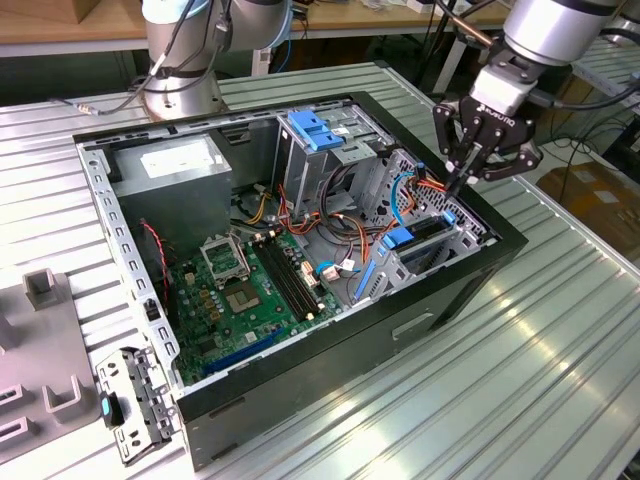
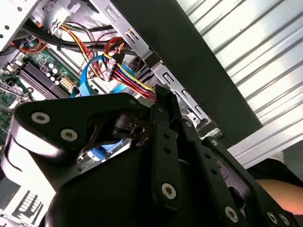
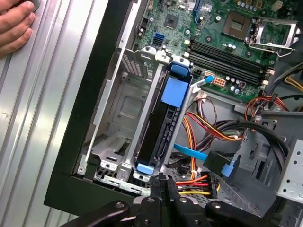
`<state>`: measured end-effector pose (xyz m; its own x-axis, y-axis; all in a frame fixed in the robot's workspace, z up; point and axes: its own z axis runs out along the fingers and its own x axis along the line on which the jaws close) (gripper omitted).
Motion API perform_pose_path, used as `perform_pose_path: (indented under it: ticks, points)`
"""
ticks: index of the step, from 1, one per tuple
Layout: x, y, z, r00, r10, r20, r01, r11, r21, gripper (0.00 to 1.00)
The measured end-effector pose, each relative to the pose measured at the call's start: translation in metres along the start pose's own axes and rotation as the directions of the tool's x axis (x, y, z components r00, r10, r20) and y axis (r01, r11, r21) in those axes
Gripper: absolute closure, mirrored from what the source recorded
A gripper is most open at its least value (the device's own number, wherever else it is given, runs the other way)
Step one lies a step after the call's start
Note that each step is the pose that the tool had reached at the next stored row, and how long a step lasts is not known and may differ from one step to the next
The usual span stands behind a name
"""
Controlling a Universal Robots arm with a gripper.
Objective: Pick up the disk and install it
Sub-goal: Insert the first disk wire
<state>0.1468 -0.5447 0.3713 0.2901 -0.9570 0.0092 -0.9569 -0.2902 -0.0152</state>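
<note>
The disk (image 3: pixel 163 130) stands on edge in a slot of the metal drive cage (image 3: pixel 125 101) at the case's front corner, with blue rail tabs at both ends. In the exterior view the disk (image 1: pixel 399 238) sits low in that cage on the exterior view's right. My gripper (image 1: pixel 461 182) hangs just above the cage corner, its fingers closed on some wires. In the first wrist view the gripper (image 3: pixel 163 183) is right at the disk's end, beside a black power connector (image 3: pixel 208 185) with red, yellow and black wires. The second wrist view shows my gripper (image 2: pixel 162 94) touching those wires.
The open black case (image 1: pixel 330 400) lies on a ribbed metal table (image 1: pixel 540 380). Inside are a motherboard (image 1: pixel 240 295), a grey power supply (image 1: pixel 170 170) and a blue-topped cage (image 1: pixel 315 130). A person's hand (image 3: pixel 14 23) rests on the table near the case. Grey fixtures (image 1: pixel 45 290) stand at the exterior view's left.
</note>
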Motion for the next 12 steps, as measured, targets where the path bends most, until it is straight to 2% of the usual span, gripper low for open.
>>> perform_pose_path:
  ticks: [4, 7, 10, 11, 12]
  points:
    - [-0.0002, 0.0007, 0.0011, 0.9983, 0.059, -0.0010, -0.059, 0.9983, -0.0005, 0.84]
    - [-0.0019, 0.0060, 0.0019, 0.9972, 0.074, -0.0014, -0.074, 0.9972, -0.0007, 0.84]
    - [-0.0023, 0.0075, 0.0025, 0.9953, 0.097, -0.0018, -0.097, 0.9953, -0.0008, 0.84]
    - [-0.0023, 0.0075, 0.0028, 0.9929, 0.119, -0.0023, -0.119, 0.9929, -0.0011, 0.84]
    - [-0.0024, 0.0077, 0.0034, 0.9878, 0.155, -0.0030, -0.155, 0.9879, -0.0013, 0.84]
